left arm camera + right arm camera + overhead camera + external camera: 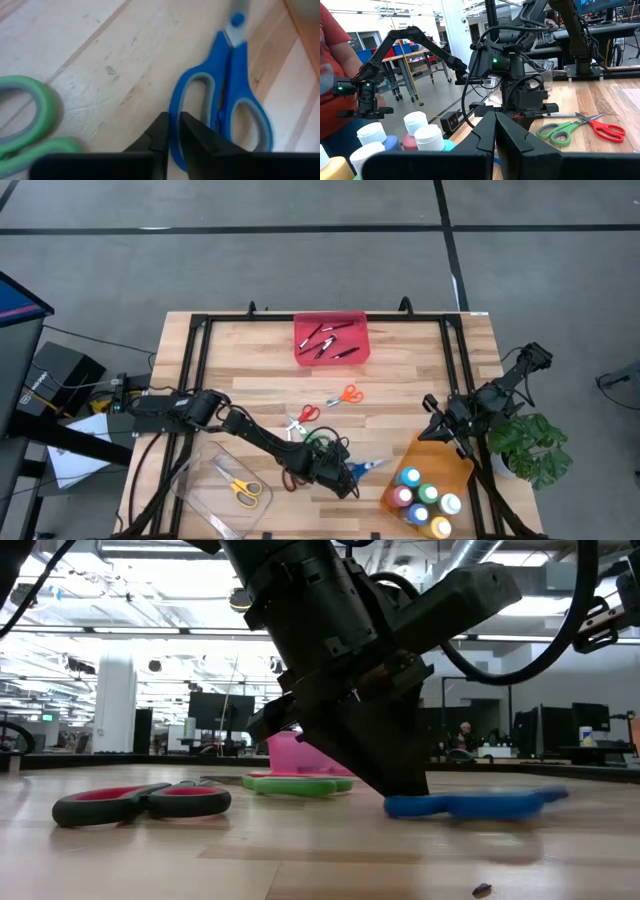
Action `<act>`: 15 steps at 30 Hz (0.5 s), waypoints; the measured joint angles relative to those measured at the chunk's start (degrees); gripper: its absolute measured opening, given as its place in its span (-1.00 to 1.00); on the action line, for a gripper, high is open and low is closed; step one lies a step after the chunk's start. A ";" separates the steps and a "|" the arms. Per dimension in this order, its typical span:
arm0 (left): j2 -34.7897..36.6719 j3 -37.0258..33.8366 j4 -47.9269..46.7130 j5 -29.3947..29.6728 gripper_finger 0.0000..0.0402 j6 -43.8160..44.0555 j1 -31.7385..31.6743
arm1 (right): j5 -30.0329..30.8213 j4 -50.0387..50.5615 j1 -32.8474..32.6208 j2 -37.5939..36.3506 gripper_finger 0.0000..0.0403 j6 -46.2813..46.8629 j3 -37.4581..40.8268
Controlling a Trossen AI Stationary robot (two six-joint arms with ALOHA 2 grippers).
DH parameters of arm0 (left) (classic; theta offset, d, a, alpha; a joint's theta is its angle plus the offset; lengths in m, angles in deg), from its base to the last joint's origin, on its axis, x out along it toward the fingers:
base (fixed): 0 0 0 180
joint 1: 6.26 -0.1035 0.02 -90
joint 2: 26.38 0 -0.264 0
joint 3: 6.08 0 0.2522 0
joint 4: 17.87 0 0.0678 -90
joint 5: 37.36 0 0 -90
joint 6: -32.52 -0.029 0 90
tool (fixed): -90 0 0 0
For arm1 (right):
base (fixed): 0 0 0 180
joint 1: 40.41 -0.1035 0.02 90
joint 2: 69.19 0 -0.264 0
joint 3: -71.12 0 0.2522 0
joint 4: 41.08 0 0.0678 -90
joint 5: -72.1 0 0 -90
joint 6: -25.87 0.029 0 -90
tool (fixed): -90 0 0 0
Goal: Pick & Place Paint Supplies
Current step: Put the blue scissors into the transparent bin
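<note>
Blue-handled scissors (368, 467) (235, 90) lie flat on the wood near the table's near edge. My left gripper (338, 473) (173, 122) is down at their handle end, fingers nearly together. Green-handled scissors (30, 125) (295, 783) and red-handled scissors (140, 802) (303, 416) lie beside it. My right gripper (440, 432) (495, 122) hangs shut and empty over the orange tray (425, 455), where white-capped paint bottles (425, 498) (420, 132) stand. Dark brushes (328, 340) lie in the red tray (360, 355). My left gripper pinches the rim of one handle loop (175, 102) of the blue scissors between its two fingers. It comes from above, pointing down. The scissors (470, 804) lie flat on the table, blades pointing toward the orange tray.
Orange-red scissors (345, 395) lie mid-table. A clear tray (195, 480) at the near left holds yellow scissors (240, 487). A potted plant (535, 445) stands at the table's right edge. A person's red sleeve (332, 60) shows beyond the table in the right wrist view.
</note>
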 joint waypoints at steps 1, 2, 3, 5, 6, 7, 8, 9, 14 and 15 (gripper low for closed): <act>0.03 0.00 0.00 -0.38 -0.91 0.29 0.00 | 0.01 0.00 -0.01 0.01 -0.96 0.02 0.01; 0.03 0.00 -0.01 -0.49 -0.93 0.33 0.02 | 0.01 0.00 0.00 0.01 -0.96 0.02 0.01; 0.03 0.00 -0.03 -0.43 -0.93 0.44 0.02 | 0.01 0.00 -0.01 0.02 -0.96 0.02 0.01; 0.01 -0.02 -0.03 -0.23 -0.92 0.49 -0.09 | 0.00 0.00 -0.02 0.00 -0.96 0.01 0.00; 0.01 -0.02 -0.03 -0.22 -0.93 0.68 -0.11 | 0.00 0.00 -0.02 0.02 -0.96 0.02 0.02; 0.01 -0.02 -0.03 -0.24 -0.95 1.86 -0.21 | 0.00 0.00 0.00 0.00 -0.96 0.02 0.02; 0.05 0.00 -0.03 -0.36 -0.96 3.41 -0.40 | 0.02 0.00 -0.02 0.00 -0.96 0.02 0.02; 0.25 0.00 -0.11 -0.74 -0.96 4.84 -0.51 | 0.02 0.00 -0.01 0.00 -0.96 0.01 0.02; 1.75 -0.25 -0.95 -2.07 -0.99 6.65 -1.41 | 0.01 0.00 -0.02 0.00 -0.96 0.01 0.02; 2.45 -0.31 -1.03 -2.10 -1.00 6.65 -1.48 | 0.00 0.00 -0.01 0.02 -0.96 0.01 0.02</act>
